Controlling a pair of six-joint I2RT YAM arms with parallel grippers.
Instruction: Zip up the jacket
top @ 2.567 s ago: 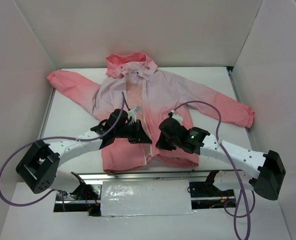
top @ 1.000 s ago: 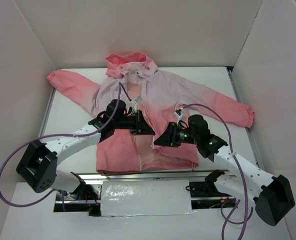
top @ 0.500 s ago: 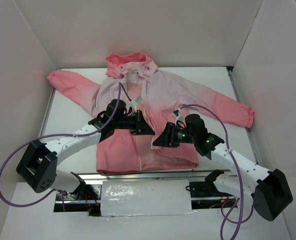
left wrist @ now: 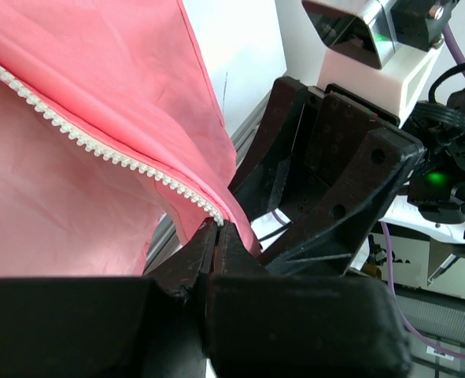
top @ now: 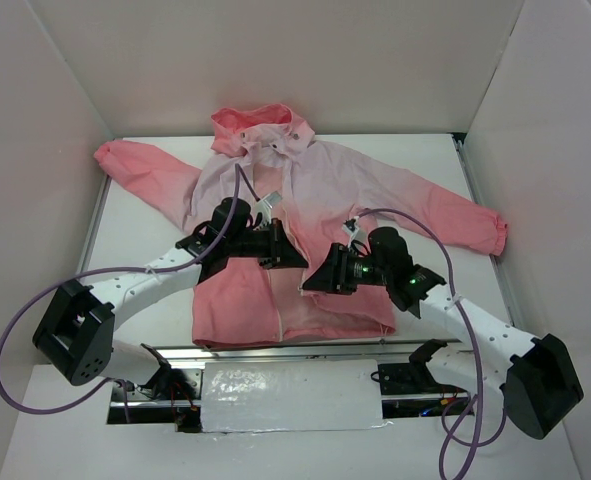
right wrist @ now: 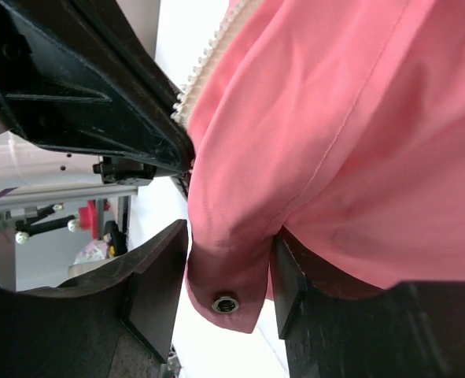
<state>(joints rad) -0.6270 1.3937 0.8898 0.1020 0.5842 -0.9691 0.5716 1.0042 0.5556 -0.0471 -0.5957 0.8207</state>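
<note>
Slippage threatens at the near hem (top: 275, 335) of the jacket (top: 325, 180), lying hood-far on the table (top: 425, 160): the right gripper (right wrist: 228, 276) holds its jaws spread loosely round the snap corner (right wrist: 226, 302), so if the left gripper (left wrist: 216, 232), pinching the zipper (left wrist: 98, 146) just beyond, pulls farther, the hem may bunch.

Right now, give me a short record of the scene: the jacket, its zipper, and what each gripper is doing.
jacket: spread front up on the table, hood at the far end, open at the chest
zipper: white teeth, one row bare
left gripper: shut on the jacket at the zipper's end
right gripper: open, jaws either side of the hem corner with the snap
task: not zipped yet
</note>
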